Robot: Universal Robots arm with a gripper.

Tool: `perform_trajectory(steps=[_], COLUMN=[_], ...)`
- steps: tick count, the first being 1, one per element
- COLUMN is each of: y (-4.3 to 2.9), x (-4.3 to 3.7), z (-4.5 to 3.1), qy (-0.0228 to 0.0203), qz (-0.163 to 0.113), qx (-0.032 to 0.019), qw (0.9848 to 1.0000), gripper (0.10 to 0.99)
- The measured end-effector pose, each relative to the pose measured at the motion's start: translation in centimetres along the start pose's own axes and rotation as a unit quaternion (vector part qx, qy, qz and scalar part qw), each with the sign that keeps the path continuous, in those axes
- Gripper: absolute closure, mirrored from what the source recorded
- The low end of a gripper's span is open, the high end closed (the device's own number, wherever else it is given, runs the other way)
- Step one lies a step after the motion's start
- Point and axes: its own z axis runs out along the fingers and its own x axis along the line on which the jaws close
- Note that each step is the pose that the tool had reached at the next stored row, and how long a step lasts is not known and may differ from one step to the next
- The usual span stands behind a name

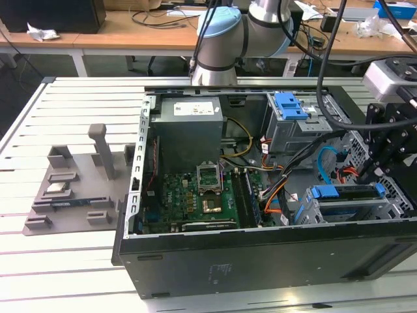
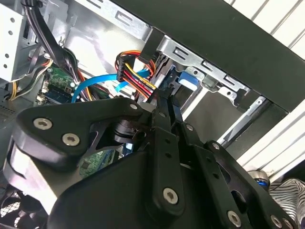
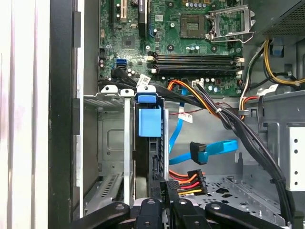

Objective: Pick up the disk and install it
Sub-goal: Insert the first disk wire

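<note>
So we've got the black linkage gripper (image 3: 164, 210) down inside the open black tower case (image 1: 260, 261), at the case's front corner on the exterior view's right, and the flat silver hard drive in its blue plastic carrier frame (image 3: 148, 143) sits edge-on in the grey metal drive cage (image 1: 345, 205) there. In the first wrist view the disk runs straight out ahead of the fingertips, long axis in line with the gripper's reach, blue tab end pointing toward the green motherboard (image 3: 190, 28). The fingers look closed in on the near edge of the disk, though we can't swear to actual contact. It looks mostly seated in the cage. A blue flat data cable (image 3: 209, 150) and the orange-red-yellow power connector (image 3: 188, 181) hang just beside it.
</note>
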Motion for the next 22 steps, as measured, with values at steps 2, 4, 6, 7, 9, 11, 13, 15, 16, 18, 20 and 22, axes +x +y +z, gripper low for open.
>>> perform_trajectory(steps=[2,4,6,7,9,11,13,15,16,18,20,22], y=[0.0,-0.01,-0.01,-0.01,0.0,0.03,0.1,0.17,0.18,0.21,0.23,0.23], x=[0.04,0.09,0.14,0.19,0.23,0.25,0.25,0.26,0.26,0.26,0.27,0.28], z=[0.22,0.36,0.47,0.54,0.61,0.73,0.89,1.08,1.16,1.27,1.36,1.44], qy=[0.0,0.0,0.0001,0.0,0.0,0.0,0.0001,0.0002,0.0003,0.0004,0.0002,0.0004], qz=[0.0,0.0,0.0,0.0,0.0,0.0,0.0,0.0,0.0,0.0,0.0,0.0], qx=[0.0,0.0,0.0,0.0,0.0,0.0001,0.0,0.0,0.0001,0.0,0.0,0.0], qw=[1.0,1.0,1.0,1.0,1.0,1.0,1.0,1.0,1.0,1.0,1.0,1.0], gripper=[0.925,0.925,0.925,0.925,0.925,0.925,0.925,0.925,0.925,0.925,0.925,0.925])
